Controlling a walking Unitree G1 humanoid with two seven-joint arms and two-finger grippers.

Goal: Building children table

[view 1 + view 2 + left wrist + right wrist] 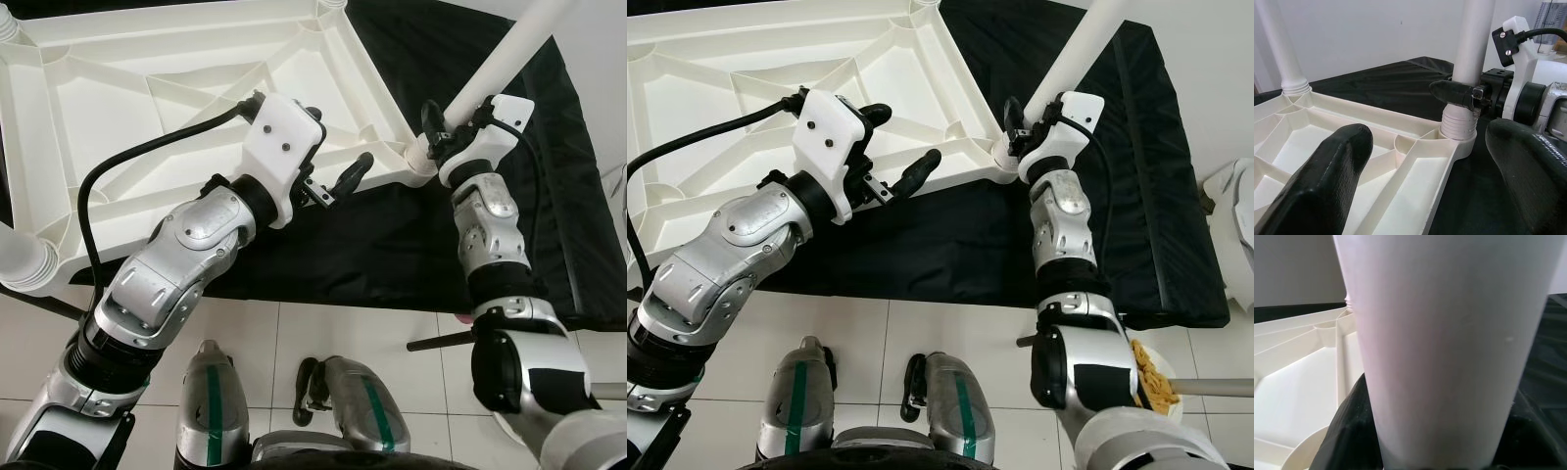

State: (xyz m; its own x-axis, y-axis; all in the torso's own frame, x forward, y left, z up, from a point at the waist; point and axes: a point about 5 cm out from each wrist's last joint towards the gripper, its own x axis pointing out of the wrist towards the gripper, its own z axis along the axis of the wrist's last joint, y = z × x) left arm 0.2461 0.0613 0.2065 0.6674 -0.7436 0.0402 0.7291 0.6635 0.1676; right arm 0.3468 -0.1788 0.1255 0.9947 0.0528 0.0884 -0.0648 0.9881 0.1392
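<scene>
A white plastic table top (147, 98) lies upside down on a black mat (549, 196), its ribs facing up. At its near right corner a white table leg (500, 59) stands in the socket and slants up to the right. My right gripper (438, 132) is shut on this leg just above its threaded base; the wrist view shows the leg (1449, 333) close between the dark fingers (1347, 431). My left gripper (335, 140) hovers open over the table's near edge, left of that corner, with nothing between its fingers (1317, 186).
Three more white legs (24, 259) (1278, 44) stand at other corners. White tile floor lies in front of the mat, with my feet (362, 401) on it. A white bucket with a yellow mop and a dark rod (441, 343) sit by my right side.
</scene>
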